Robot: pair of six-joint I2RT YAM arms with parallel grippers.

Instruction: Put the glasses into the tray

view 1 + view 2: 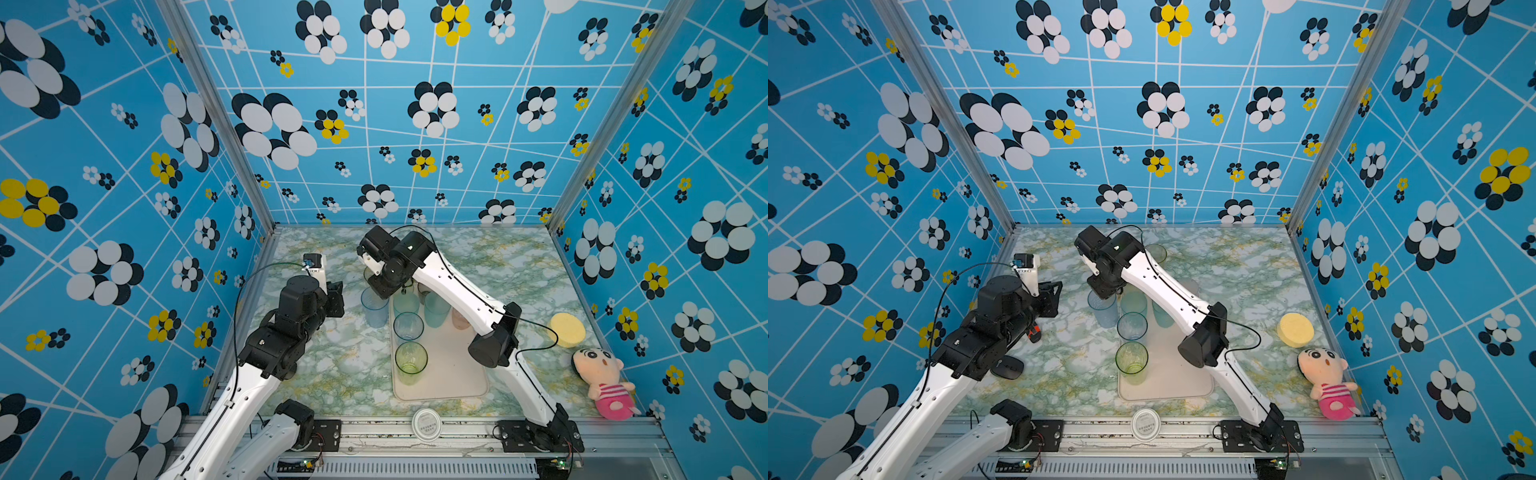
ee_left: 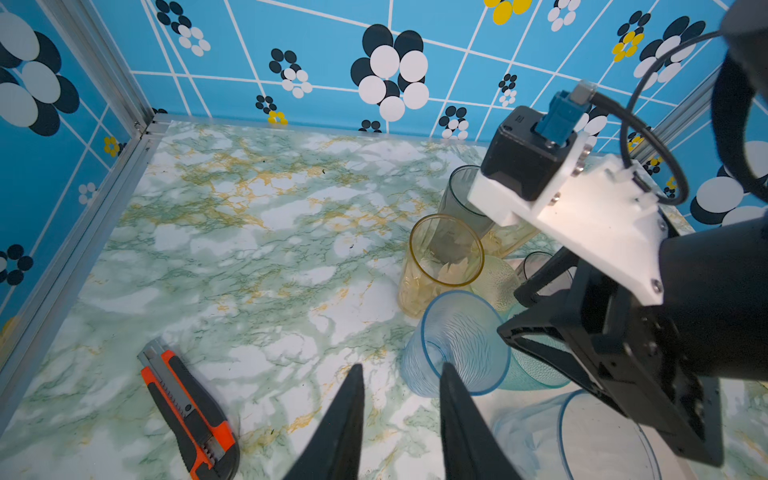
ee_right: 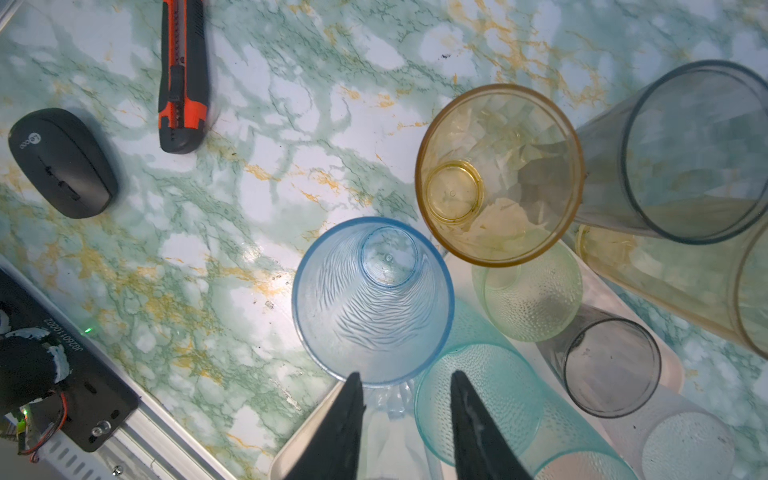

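The cream tray lies mid-table and holds a green glass, a clear blue-rimmed one, teal ones and a small grey one. A blue tumbler stands on the marble just off the tray's far left corner, beside an amber tumbler and a tall grey one. My right gripper hovers open above that corner, one finger over the teal glass's mouth. My left gripper is open and empty, left of the blue tumbler.
An orange-black utility knife and a black mouse lie on the left of the table. A yellow disc and a plush doll sit at the right. A round white lid rests on the front rail.
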